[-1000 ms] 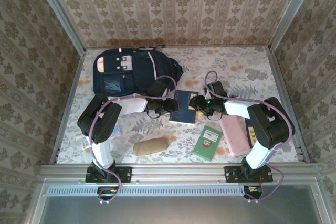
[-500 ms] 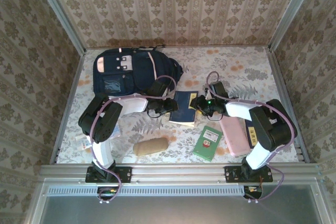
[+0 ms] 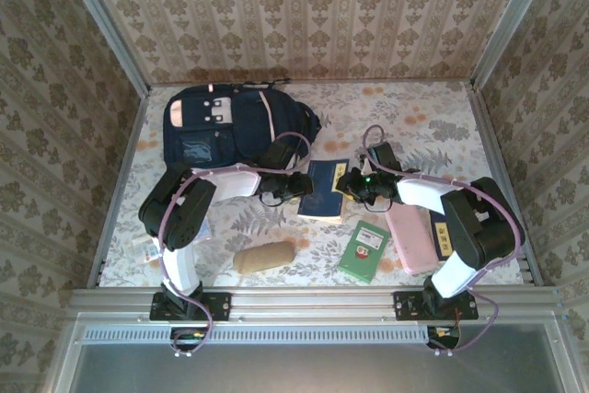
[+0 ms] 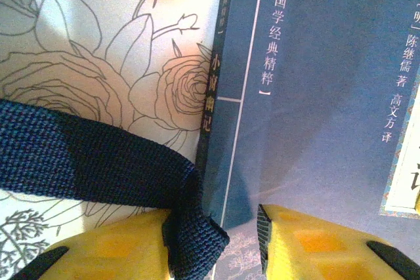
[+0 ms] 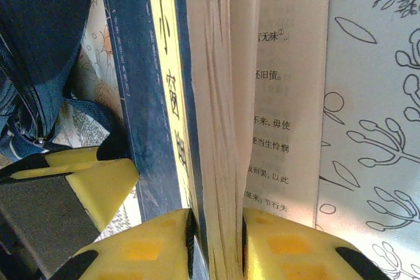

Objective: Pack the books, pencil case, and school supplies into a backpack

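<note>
Progress: early, by the look of it. Every item listed lies outside the backpack, so the packing itself is yet to be done.

1. Right claw [image 5: 216,218]: pressed onto the front cover and page block of the navy book [image 5: 141,96]. More pages lie open past its outer finger.
2. Left claw [image 4: 230,218]: part spread, straddling the same book's spine, pinching nothing that shows. A backpack strap [image 4: 85,149] drapes across one finger.
3. Nearward of the right claw: green book [image 3: 364,250]. Beside it is a pink case [image 3: 411,235], with the edge of a dark book [image 3: 436,225] showing alongside.
4. Nearward of the left claw: tan pouch [image 3: 264,255]. Further out by that arm is a small pale packet [image 3: 143,246], partly hidden.
5. Beyond the left claw: backpack [image 3: 235,126], flat on the worktop [image 3: 414,117] with its front pockets up. Contents: none visible. Whether the main opening is unzipped cannot be told.
</note>
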You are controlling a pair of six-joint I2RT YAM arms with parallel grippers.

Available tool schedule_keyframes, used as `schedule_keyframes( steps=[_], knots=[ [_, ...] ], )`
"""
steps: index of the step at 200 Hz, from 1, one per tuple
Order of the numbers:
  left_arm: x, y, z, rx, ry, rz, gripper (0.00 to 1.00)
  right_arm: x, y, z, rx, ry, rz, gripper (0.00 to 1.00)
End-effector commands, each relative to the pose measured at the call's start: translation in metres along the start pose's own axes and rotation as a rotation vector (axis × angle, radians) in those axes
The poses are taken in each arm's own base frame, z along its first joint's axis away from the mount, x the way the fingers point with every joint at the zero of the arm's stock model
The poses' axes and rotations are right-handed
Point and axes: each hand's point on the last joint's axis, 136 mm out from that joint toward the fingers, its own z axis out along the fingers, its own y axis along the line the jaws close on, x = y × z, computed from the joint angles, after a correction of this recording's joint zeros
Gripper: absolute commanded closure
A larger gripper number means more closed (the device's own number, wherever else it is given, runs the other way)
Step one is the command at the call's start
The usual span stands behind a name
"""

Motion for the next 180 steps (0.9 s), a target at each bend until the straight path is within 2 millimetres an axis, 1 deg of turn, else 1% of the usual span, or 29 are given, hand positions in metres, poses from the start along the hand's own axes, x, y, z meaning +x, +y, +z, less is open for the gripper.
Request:
schedule_keyframes(
  steps=[1,8,33,50,102,130,180],
  knots=[
    [0.023,-0.024,0.027,0.08,0.067,0.085,0.6,-0.003,0.027,-0.011,-0.066,-0.007,-0.022,0.72],
    [0.025,-0.024,0.028,0.08,0.071,0.085,0.6,-0.003,0.03,-0.013,-0.076,-0.005,-0.02,0.67],
    [0.026,-0.024,0.029,0.08,0.074,0.086,0.6,-0.001,0.039,-0.02,-0.106,0.0,-0.021,0.57],
    [0.026,-0.024,0.03,0.081,0.077,0.085,0.6,0.002,0.042,-0.023,-0.124,0.005,-0.018,0.54],
    [0.027,-0.023,0.031,0.081,0.079,0.084,0.6,0.007,0.061,-0.025,-0.252,0.025,0.023,0.52],
    [0.029,-0.021,0.032,0.078,0.085,0.085,0.6,0.009,0.067,-0.024,-0.28,0.028,0.03,0.51],
    [0.031,-0.018,0.034,0.074,0.093,0.085,0.6,0.011,0.07,-0.023,-0.287,0.032,0.023,0.48]
  ],
)
